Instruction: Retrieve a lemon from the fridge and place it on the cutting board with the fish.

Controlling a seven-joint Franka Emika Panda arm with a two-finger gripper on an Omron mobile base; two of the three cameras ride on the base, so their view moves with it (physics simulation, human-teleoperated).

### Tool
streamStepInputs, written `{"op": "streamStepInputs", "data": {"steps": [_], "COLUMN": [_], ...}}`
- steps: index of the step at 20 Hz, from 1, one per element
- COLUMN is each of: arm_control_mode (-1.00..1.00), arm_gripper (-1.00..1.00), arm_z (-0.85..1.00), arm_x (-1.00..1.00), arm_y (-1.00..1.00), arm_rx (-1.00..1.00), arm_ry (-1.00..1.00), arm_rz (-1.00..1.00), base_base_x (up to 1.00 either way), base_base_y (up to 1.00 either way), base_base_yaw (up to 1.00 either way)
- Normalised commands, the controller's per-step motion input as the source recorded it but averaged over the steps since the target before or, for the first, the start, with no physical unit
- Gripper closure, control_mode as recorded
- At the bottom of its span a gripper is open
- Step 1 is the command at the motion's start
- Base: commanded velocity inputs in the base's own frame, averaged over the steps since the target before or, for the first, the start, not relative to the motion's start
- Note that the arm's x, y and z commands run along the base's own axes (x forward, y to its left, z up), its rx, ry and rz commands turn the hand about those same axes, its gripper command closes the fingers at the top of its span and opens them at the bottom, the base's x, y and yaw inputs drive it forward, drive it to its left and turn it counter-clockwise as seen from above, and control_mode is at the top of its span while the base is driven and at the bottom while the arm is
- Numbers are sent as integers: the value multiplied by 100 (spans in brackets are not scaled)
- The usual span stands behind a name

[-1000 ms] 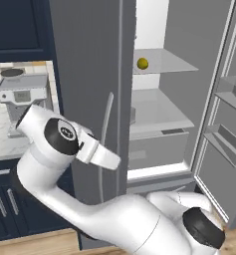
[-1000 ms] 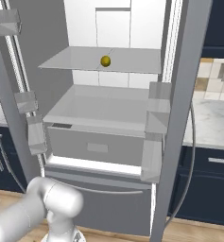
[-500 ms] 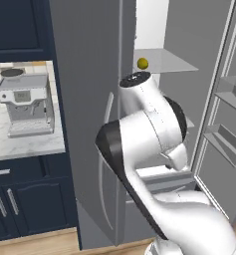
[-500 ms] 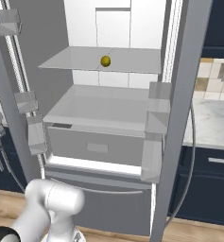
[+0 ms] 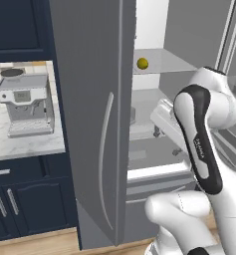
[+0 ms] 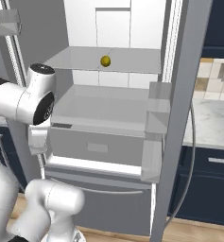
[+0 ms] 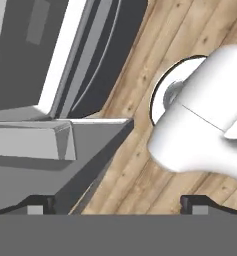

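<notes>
From the left base view, the fridge (image 5: 97, 124) stands with its near door swung toward me, the long curved handle on its grey face; past the door's edge the lemon (image 5: 142, 63) sits alone on an upper glass shelf against the white interior; my arm rises on the right, up to about the height of the fruit's shelf; left of the fridge a coffee machine (image 5: 25, 102) stands on a pale marble counter (image 5: 20, 144) above navy cabinets.

From the right base view, both doors are open and I look straight in; the lemon (image 6: 105, 61) rests near the middle of the top shelf, touching nothing else; the wider shelf below it is bare, with a grey drawer under that; my arm is at the left edge, level with that lower shelf.

In the hand view, my gripper (image 7: 117, 204) points down at the wooden floor (image 7: 140, 165) beside the fridge's bottom drawer and a door bin; my two finger tips (image 7: 37, 205) stand far apart at the bottom corners, with nothing between them.
</notes>
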Motion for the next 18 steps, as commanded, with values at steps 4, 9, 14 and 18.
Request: {"op": "streamStepInputs", "data": {"steps": [4,9,14,18], "arm_control_mode": [-100,-100,-100,-100], "arm_gripper": [-100,-100,-100,-100], "arm_z": [0,-6,-3,0], "arm_x": [100,91,77,68], "arm_y": [0,3,19,2], "arm_rx": [29,15,7,28], "arm_ry": [-2,-11,-25,-27], "arm_rz": [26,24,24,16], "base_base_x": [0,0,0,0], "base_base_y": [0,0,0,0], "base_base_yaw": [0,0,0,0]}}
